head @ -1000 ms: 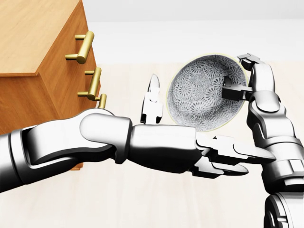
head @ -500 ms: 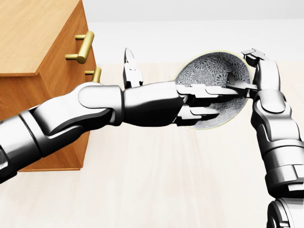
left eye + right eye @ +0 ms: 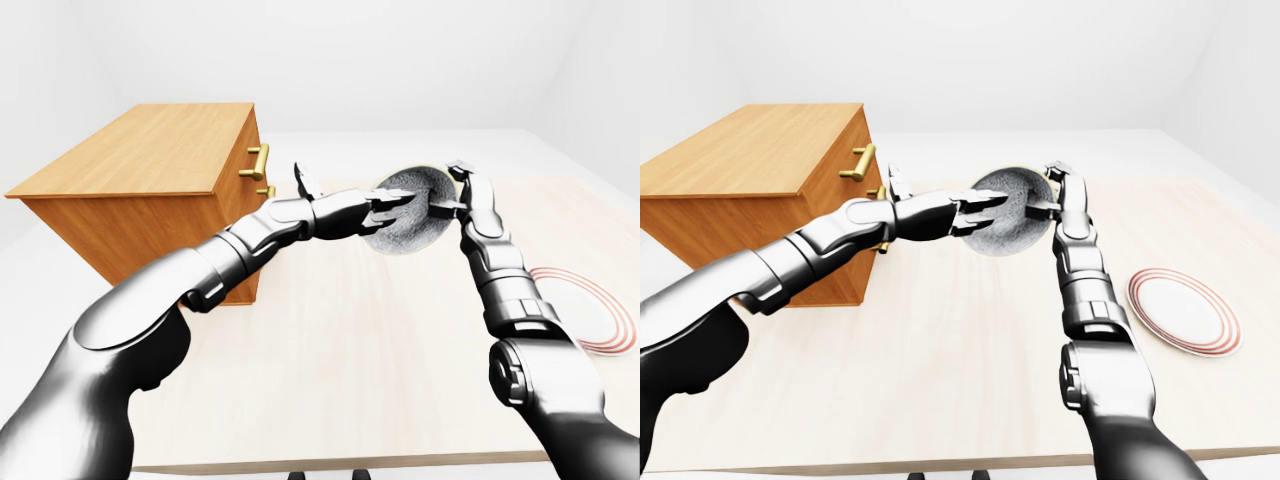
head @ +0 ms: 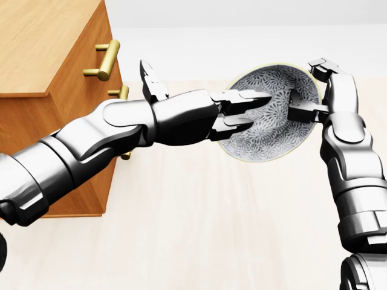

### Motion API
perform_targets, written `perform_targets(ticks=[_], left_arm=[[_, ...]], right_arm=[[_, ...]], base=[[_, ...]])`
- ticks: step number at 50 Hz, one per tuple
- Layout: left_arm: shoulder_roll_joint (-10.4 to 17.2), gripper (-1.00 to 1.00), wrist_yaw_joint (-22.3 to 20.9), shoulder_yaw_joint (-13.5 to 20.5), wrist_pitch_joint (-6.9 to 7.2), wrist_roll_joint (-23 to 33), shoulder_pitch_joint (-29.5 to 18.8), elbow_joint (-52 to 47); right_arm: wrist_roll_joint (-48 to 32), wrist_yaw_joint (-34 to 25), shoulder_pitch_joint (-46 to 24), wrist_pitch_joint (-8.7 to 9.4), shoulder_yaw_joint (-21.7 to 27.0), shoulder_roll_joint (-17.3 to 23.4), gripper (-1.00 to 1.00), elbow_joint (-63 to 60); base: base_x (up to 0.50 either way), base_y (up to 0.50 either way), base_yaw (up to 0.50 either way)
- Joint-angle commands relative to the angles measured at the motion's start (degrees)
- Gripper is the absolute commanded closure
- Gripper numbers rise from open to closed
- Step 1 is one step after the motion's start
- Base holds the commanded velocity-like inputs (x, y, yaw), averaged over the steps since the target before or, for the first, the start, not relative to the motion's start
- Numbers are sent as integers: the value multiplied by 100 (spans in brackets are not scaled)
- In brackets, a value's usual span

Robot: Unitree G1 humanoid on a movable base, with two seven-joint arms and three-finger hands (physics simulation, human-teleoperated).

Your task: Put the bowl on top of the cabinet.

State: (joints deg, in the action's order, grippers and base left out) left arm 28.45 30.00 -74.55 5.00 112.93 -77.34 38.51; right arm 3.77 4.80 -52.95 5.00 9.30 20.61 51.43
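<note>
At the left of the head view stands the wooden cabinet (image 4: 42, 54), its top bare and its brass handles (image 4: 104, 60) facing the view's right. The handles sit just left of the left hand's raised thumb (image 4: 150, 81).

The left arm reaches across from the left, and the left hand (image 4: 233, 112) has its two long fingers (image 4: 245, 99) stretched out and slightly apart, their tips lying across the patterned inside of the bowl (image 4: 272, 130). Those fingers are not wrapped round anything; whether the tips actually touch the bowl's surface I cannot tell.

The bowl is held up in the air, tipped on its side so its grey, flower-patterned hollow faces the camera, well clear of the table (image 3: 940, 360) below and to the right of the cabinet, about level with its upper drawer.

The right hand (image 4: 311, 99) comes up from the bottom right and pinches the bowl's right rim: one finger (image 4: 302, 112) lies inside the hollow, another curls over the edge above it.

Far right in the right-eye view, a red-ringed plate (image 3: 1185, 310) lies flat on the table, well apart from both hands.
</note>
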Motion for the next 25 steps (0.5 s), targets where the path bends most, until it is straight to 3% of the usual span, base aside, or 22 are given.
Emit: perform_targets(ticks=[1, 11, 14, 18, 21, 22, 24, 25], left_arm=[[-793, -100, 0, -60, 0, 7, 171, 1467], [-1355, -100, 0, 151, 0, 7, 315, 2321], [-1512, -100, 0, 336, 0, 7, 327, 2563], [-1516, -100, 0, 655, 0, 7, 395, 2315], [-1462, -73, 0, 900, 0, 7, 407, 2066], [-1376, -39, 0, 967, 0, 7, 428, 1825], [-1274, -33, 0, 1008, 0, 7, 463, 1574], [-1195, -20, 0, 1014, 0, 7, 481, 1412]], right_arm=[[224, 107, 160, 0, 82, -26, 100, -884], [463, 22, 590, 0, 110, -155, 100, -2765], [522, 0, 713, 0, 124, -189, 100, -3251], [567, -5, 790, 0, 144, -219, 100, -3625], [541, -41, 811, 0, 137, -233, 100, -3588], [527, -44, 806, 0, 135, -237, 100, -3552], [521, -54, 781, 0, 140, -246, 100, -3490], [510, -57, 764, 0, 137, -249, 100, -3435]], base=[[0, 0, 0], [0, 0, 0], [0, 0, 0], [0, 0, 0], [0, 0, 0], [0, 0, 0], [0, 0, 0], [0, 0, 0]])
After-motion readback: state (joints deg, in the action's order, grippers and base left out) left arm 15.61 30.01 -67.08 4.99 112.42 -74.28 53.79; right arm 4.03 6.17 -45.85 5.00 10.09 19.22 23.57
